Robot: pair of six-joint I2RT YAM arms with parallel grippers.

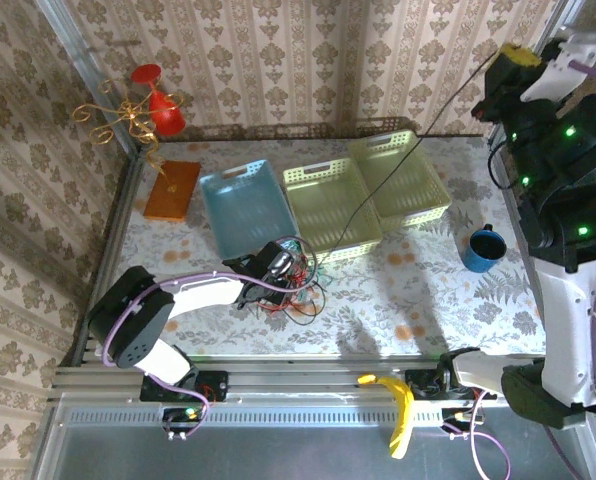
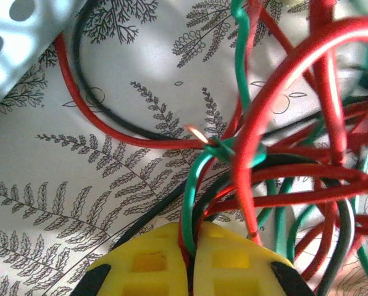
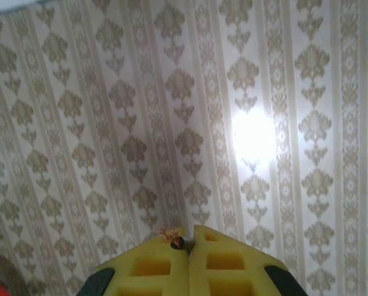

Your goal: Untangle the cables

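Cables (image 1: 296, 285) pinched low by left gripper (image 2: 190, 237); raised right gripper (image 3: 190, 239) apparently clamps black strand (image 1: 418, 140).

Behind the cable tangle (image 1: 296, 285), the blue basket (image 1: 243, 210), near green basket (image 1: 323, 195) and far green basket (image 1: 408, 190) block any low pass. The black cable (image 1: 448, 105) slants taut from the tangle up over them to my right gripper (image 1: 511, 55). Right of the tangle, bare table (image 1: 408, 290) reaches the blue mug (image 1: 483, 250).
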